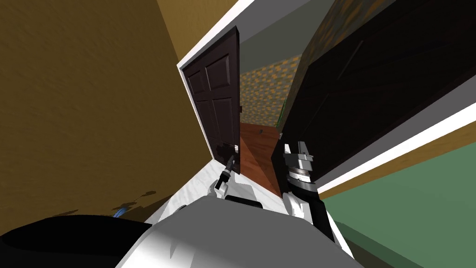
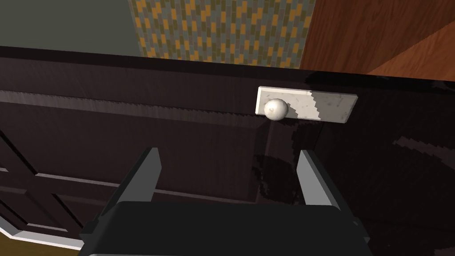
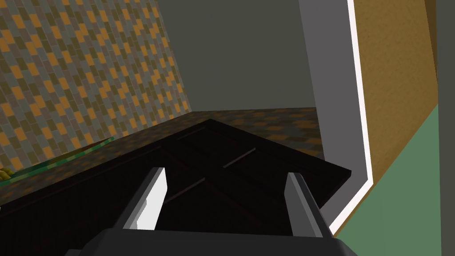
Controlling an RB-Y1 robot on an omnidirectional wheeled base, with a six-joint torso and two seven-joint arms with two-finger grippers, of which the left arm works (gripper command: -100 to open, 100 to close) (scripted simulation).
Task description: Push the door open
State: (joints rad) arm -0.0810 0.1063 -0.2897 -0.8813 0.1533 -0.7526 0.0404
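Both wide, empty: left end effector [image 2: 229, 152] by knob [image 2: 276, 109] of door [image 2: 133, 129], right end effector [image 3: 226, 173] before second door [image 3: 266, 164].

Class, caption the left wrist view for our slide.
Open left tool faces dark door, near its white knob and plate.

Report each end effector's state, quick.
Left end effector: open, empty, facing the dark door near its white knob.
Right end effector: open, empty, facing the other door leaf.
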